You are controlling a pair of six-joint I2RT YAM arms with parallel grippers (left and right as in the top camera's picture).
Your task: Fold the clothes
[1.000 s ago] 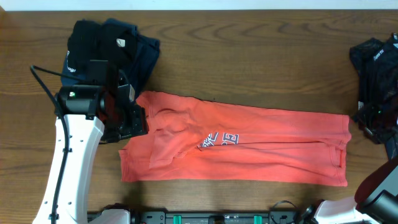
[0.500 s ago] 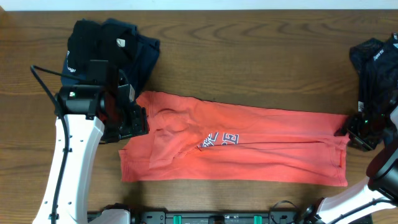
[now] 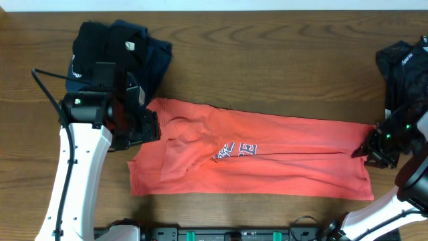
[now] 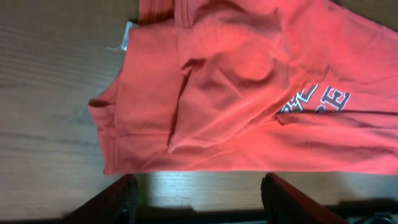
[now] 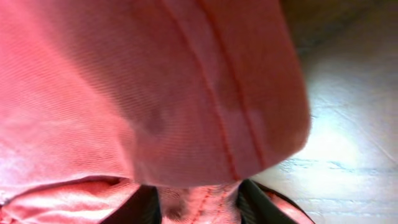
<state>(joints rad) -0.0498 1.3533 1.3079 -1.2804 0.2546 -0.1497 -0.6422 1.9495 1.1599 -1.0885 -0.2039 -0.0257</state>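
Note:
The orange-red T-shirt (image 3: 267, 157) lies folded into a long band across the table, navy-and-white lettering (image 3: 235, 149) near its middle. My left gripper (image 3: 144, 126) hovers over the shirt's left end; in the left wrist view its fingers (image 4: 199, 199) are open and empty above the wood, just off the shirt (image 4: 249, 93) edge. My right gripper (image 3: 370, 148) is at the shirt's right end, closing on the hem, down at the table. The right wrist view shows red cloth (image 5: 155, 87) bunched between the fingers (image 5: 199, 202).
A pile of black and navy garments (image 3: 117, 53) sits at the back left, close behind my left arm. Another dark garment (image 3: 404, 80) lies at the right edge, beside my right arm. Bare wood lies behind the shirt.
My right gripper came in from the right edge, moved down onto the shirt's right hem and is closing on it. My left arm barely moved.

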